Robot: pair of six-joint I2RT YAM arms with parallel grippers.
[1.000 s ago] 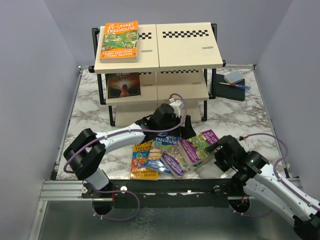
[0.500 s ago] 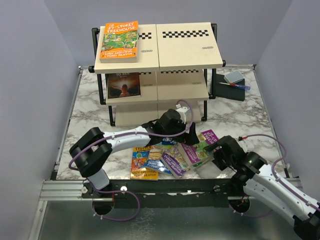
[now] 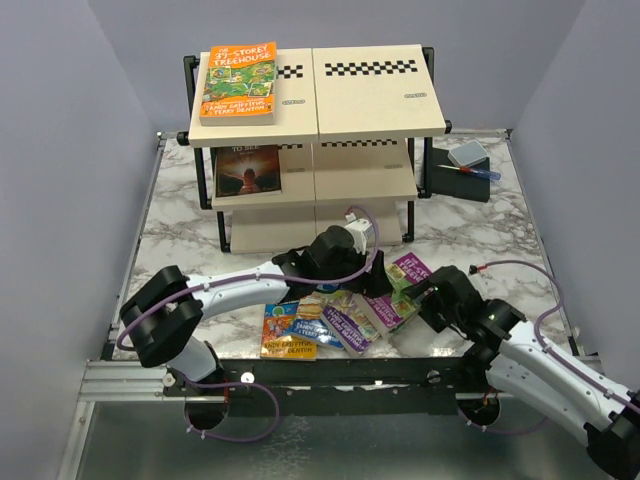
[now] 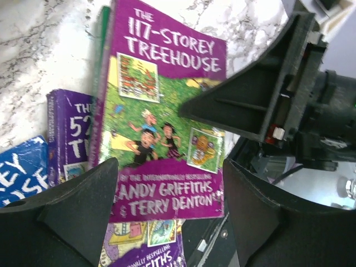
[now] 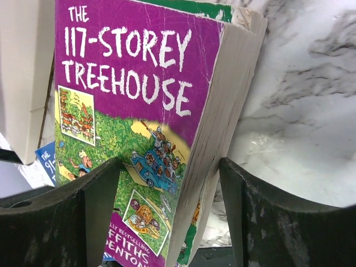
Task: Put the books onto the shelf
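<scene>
The purple "117-Storey Treehouse" book (image 3: 403,272) is tipped up off the marble at the right end of a loose spread of books (image 3: 315,322). My left gripper (image 3: 375,283) is open, its fingers straddling the book's (image 4: 161,122) lower edge. My right gripper (image 5: 169,167) is open too, with the book's page edge (image 5: 222,105) between its fingers and a green book (image 5: 189,8) beneath. In the left wrist view my right gripper (image 4: 278,94) sits beside the cover. On the shelf (image 3: 370,95), an orange book (image 3: 238,82) lies on top and a dark book (image 3: 247,170) on the middle tier.
A flat black pad with a small grey box on it lies right of the shelf. Orange (image 3: 283,330), blue (image 3: 315,325) and purple (image 3: 348,325) books overlap near the table's front edge. A cream shelf board (image 5: 22,72) is close on the left in the right wrist view.
My left arm has shifted slightly toward the table's front, over the purple book. My right gripper has pushed in toward it. The book has tipped up, and both grippers have narrowed.
</scene>
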